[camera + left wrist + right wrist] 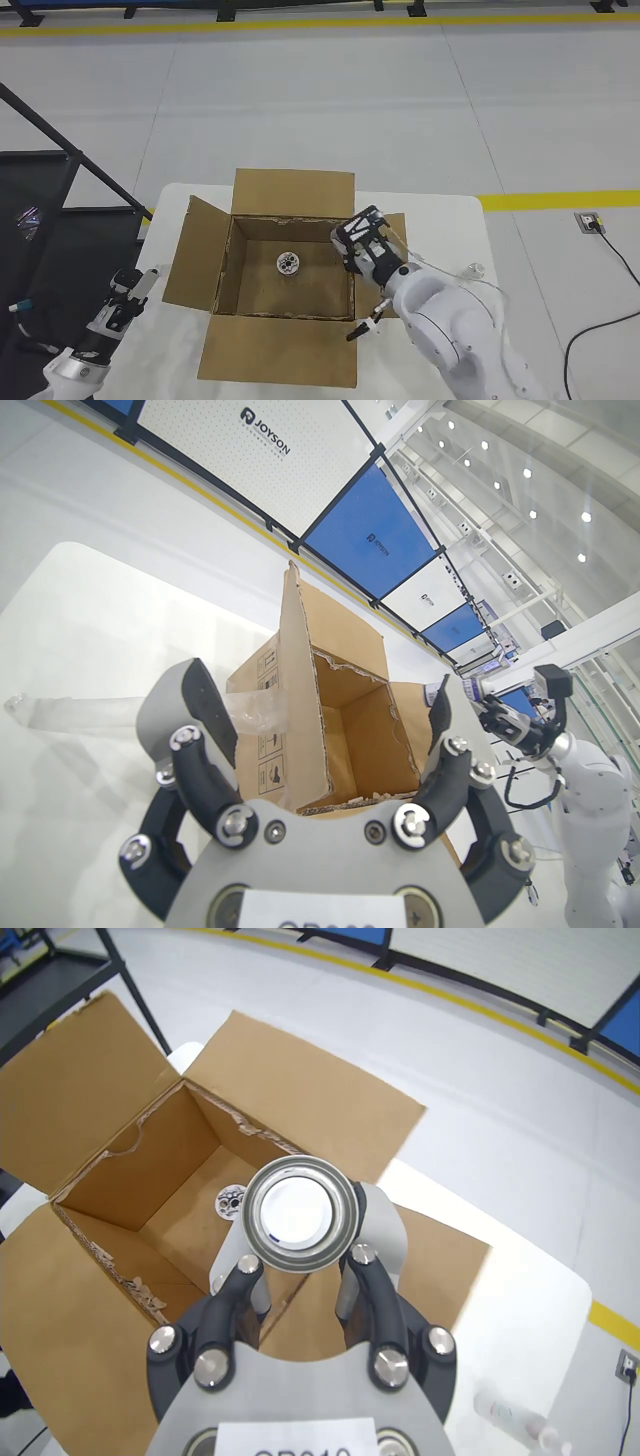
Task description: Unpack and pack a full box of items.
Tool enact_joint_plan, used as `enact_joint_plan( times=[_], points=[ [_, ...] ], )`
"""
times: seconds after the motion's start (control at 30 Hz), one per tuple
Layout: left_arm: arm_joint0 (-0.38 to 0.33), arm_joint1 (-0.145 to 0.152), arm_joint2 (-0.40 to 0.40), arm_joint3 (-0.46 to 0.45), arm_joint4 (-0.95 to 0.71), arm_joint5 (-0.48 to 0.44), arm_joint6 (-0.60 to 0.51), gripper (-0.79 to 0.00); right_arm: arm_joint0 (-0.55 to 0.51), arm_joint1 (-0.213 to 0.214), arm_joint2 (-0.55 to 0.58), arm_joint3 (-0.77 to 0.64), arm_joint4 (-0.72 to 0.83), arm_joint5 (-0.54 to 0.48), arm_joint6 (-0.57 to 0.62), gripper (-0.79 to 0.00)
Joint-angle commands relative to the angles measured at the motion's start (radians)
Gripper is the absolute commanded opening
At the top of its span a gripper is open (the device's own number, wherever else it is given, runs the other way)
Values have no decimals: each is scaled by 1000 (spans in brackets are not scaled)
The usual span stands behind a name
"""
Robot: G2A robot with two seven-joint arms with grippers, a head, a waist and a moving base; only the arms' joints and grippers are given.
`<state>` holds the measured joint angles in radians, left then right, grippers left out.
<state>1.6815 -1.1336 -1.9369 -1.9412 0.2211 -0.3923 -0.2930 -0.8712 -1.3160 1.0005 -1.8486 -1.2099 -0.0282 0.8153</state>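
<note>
Hovering over the box [280, 350], right jaws clamp a can [301, 1220]; left jaws gape; a disc [288, 263] lies inside.

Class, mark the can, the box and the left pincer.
can [296, 1213], right wrist view, white end.
box [293, 190], top view, far flap.
left pincer [320, 682], left wrist view, midway between fingertips.

Brown cardboard box [280, 350], black printed symbols on one outer side. White tabletop [440, 240]. Silver can [295, 1208] with a white centre on its end. Silver disc [288, 263] patterned with small holes. Right end effector [305, 1228] and left end effector [322, 692]: black fingers, silver-grey plates. Pale grey floor [300, 90] with a yellow stripe [560, 200].
</note>
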Motion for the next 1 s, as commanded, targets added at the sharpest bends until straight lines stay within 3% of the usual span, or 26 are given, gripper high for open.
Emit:
enact_joint_plan(
  times=[0.0, 0.23, 0.43, 0.63, 0.8, 0.87, 0.97],
  points=[
    [0, 0, 0, 0, 0, 0, 0, 0, 77, -20, -72, 124, 48, -3, -7, -785],
    [0, 0, 0, 0, 0, 0, 0, 0, 254, -95, -226, 504, 163, 20, -42, -785],
    [0, 0, 0, 0, 0, 0, 0, 0, 314, -134, -268, 660, 231, -1, -53, -785],
    [0, 0, 0, 0, 0, 0, 0, 0, 337, -156, -292, 725, 237, -5, -41, -456],
    [0, 0, 0, 0, 0, 0, 0, 0, 346, -168, -297, 748, 238, -14, -39, -382],
    [0, 0, 0, 0, 0, 0, 0, 0, 349, -172, -296, 755, 238, -18, -38, -286],
    [0, 0, 0, 0, 0, 0, 0, 0, 349, -175, -293, 756, 231, -19, -39, -271]
  ],
)
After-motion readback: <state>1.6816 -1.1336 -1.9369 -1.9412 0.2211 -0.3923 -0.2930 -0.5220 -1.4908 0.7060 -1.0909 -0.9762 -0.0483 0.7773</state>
